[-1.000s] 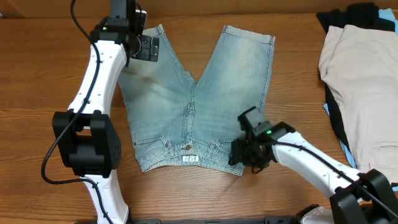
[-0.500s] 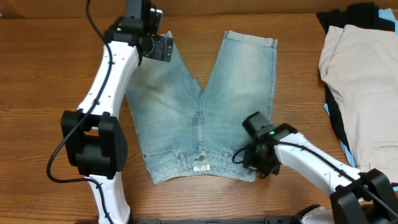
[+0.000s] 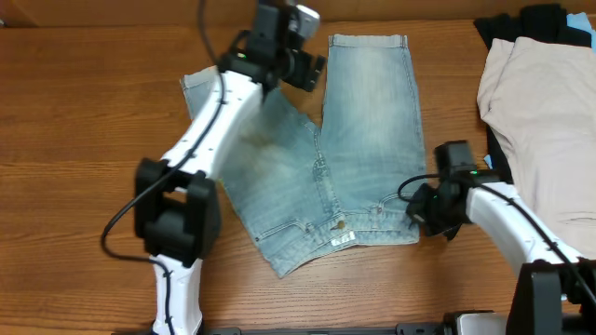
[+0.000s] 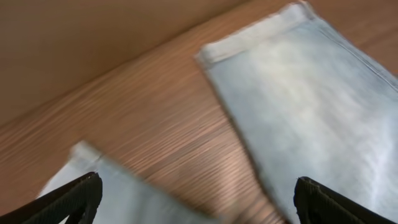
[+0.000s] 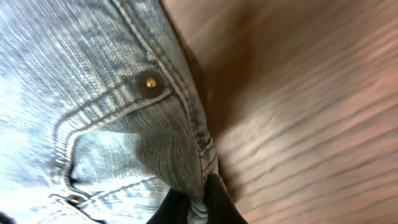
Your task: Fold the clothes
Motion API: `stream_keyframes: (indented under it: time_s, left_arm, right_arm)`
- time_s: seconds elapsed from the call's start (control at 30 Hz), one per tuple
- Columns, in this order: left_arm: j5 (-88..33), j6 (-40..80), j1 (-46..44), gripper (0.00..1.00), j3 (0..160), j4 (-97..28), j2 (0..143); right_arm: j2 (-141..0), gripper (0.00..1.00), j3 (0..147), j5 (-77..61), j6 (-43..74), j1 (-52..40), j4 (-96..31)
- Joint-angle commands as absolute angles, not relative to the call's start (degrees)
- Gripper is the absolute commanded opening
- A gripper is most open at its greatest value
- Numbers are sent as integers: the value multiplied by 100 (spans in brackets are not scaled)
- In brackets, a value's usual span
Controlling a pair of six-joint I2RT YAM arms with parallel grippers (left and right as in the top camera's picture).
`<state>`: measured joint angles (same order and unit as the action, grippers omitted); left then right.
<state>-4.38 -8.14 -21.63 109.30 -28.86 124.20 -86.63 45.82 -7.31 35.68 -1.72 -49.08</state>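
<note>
Presently pinching waistband of light-wash blue denim shorts (image 3: 372, 130), centre frame, with right gripper (image 3: 419, 216); holding left gripper (image 3: 312, 72) spread, top centre.

Faded matt denim shorts (image 3: 368, 130), shiny metal rivet (image 5: 149, 82), grained wood table (image 3: 84, 140)

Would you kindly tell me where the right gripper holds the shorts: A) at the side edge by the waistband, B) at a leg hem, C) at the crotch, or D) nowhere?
A: the right gripper is closed on the side seam of the shorts, just beside a pocket rivet at the waistband end.
</note>
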Motion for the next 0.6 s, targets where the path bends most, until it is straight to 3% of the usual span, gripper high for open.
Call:
stream_keyframes:
  time_s: [0.0,0.07,0.1,0.13,0.2,0.3,0.47,0.57]
  left_arm:
    - [-558,-1031,-2329,100,11000,-2580,13039]
    - [-563,-1024,-2373,100,11000,-2362,13251]
    - [-563,-1024,-2401,100,11000,-2235,13356]
    - [-569,-1026,-2434,100,11000,-2067,13489]
    - [-567,-1026,-2473,100,11000,-1922,13574]
    - [-567,-1026,-2532,100,11000,-1719,13708]
    - [-607,-895,-2659,97,11000,-1623,13931]
    - [-624,-856,-2709,84,11000,-1627,14011]
  right_arm:
    - [-8680,8,4941,-781,3280,237,-4873]
    - [-8680,16,5094,-781,3201,429,-4875]
    - [-8680,27,5205,-788,3140,526,-4884]
    - [-8680,49,5387,-786,3055,615,-4943]
    - [-8680,64,5640,-779,2947,652,-5065]
    - [-8680,69,6095,-762,2851,650,-5284]
    - [-8680,70,6615,-762,2799,650,-5590]
    - [-8680,70,6683,-762,2799,650,-5658]
